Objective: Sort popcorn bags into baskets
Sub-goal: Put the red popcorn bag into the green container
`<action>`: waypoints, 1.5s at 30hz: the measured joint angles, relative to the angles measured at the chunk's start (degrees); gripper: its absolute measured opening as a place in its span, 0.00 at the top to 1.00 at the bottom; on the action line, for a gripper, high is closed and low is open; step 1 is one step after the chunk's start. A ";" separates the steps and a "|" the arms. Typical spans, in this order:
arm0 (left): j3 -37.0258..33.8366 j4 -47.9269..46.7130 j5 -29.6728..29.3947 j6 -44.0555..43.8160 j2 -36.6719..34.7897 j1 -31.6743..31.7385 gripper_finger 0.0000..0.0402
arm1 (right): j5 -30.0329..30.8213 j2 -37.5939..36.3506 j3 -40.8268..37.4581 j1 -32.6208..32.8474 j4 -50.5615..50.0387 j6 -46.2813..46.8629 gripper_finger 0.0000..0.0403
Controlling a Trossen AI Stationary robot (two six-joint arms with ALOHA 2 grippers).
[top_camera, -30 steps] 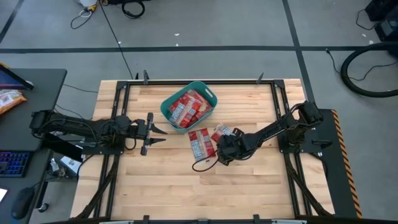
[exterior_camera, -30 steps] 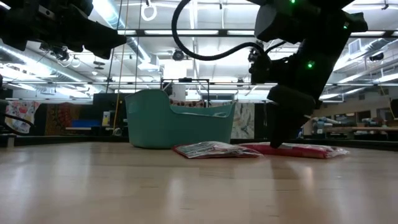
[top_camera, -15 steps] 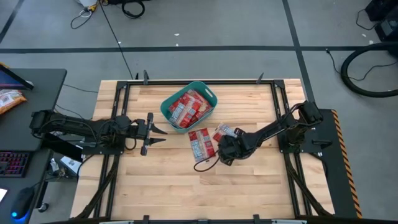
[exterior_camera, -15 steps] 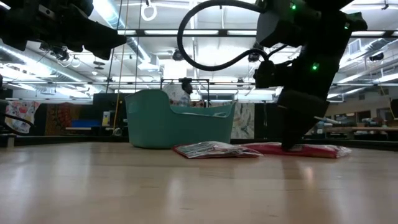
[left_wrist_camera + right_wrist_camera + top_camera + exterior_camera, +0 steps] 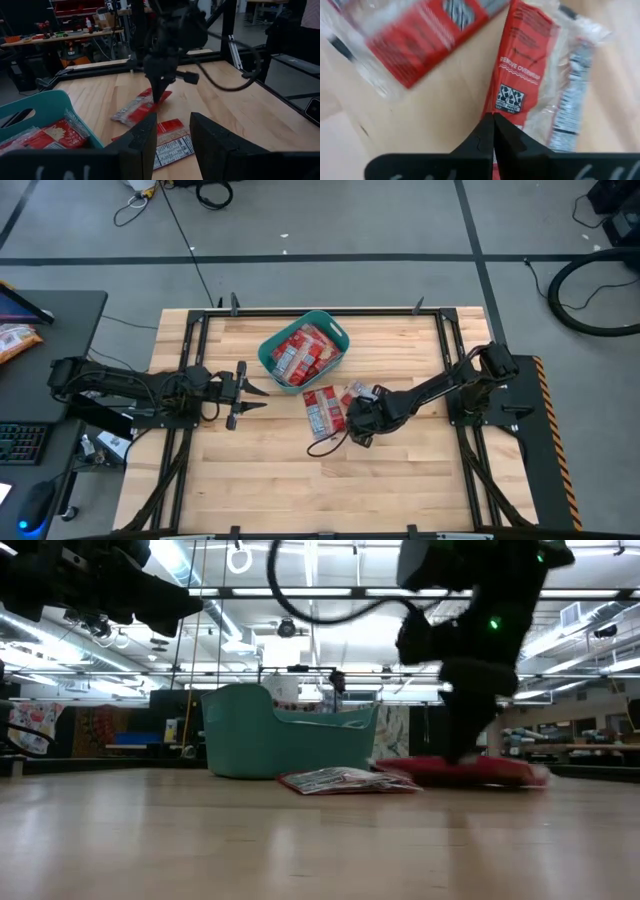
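Observation:
A teal basket (image 5: 268, 352) at the table's far middle holds several red popcorn bags (image 5: 303, 350). Two more bags lie on the wood near it. One (image 5: 320, 410) lies with its white label up. My right gripper (image 5: 352, 418) stands over the other (image 5: 354, 391), fingers down and shut on it. In the right wrist view that bag (image 5: 530, 65) fills the middle, with the other bag (image 5: 415, 35) beside it. My left gripper (image 5: 243, 393) hovers open over the table's left part, holding nothing. My right gripper pinches the red bag's edge (image 5: 496, 111) between its two shut fingers, near one corner of the packet. The fingers come from above, pointing down (image 5: 159, 95). The bag slants away from the fingers (image 5: 135, 107), low at the table; whether it is clear of the wood, I cannot tell.
Black frame rails run along the table's edges (image 5: 455, 345). Bare wood takes up the near half of the table (image 5: 300, 490). A dark desk with a keyboard and an orange snack bag (image 5: 15, 340) stands off the table's left side.
My right gripper has shut on the red bag's edge and shifted a little toward the table's left. The bag's gripped end has moved with it, and in the low view the bag looks bunched up higher than before.

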 joint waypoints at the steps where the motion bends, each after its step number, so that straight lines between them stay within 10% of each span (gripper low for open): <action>1: 0.01 -0.01 0.00 0.00 -0.02 0.00 0.70 | 0.53 0.00 1.39 0.00 -1.27 -0.35 0.98; 17: 0.01 -1.24 0.00 -0.51 1.44 -0.02 0.70 | 3.80 -0.02 10.69 -0.17 -1.55 -4.78 0.98; 27: 0.00 8.61 0.02 -1.79 11.61 -0.02 0.70 | 7.61 5.80 10.73 0.11 13.98 -10.73 0.73; 45: -0.01 9.93 0.01 -1.77 14.28 -0.04 0.70 | 6.58 9.98 10.71 -0.17 2.64 -8.21 0.40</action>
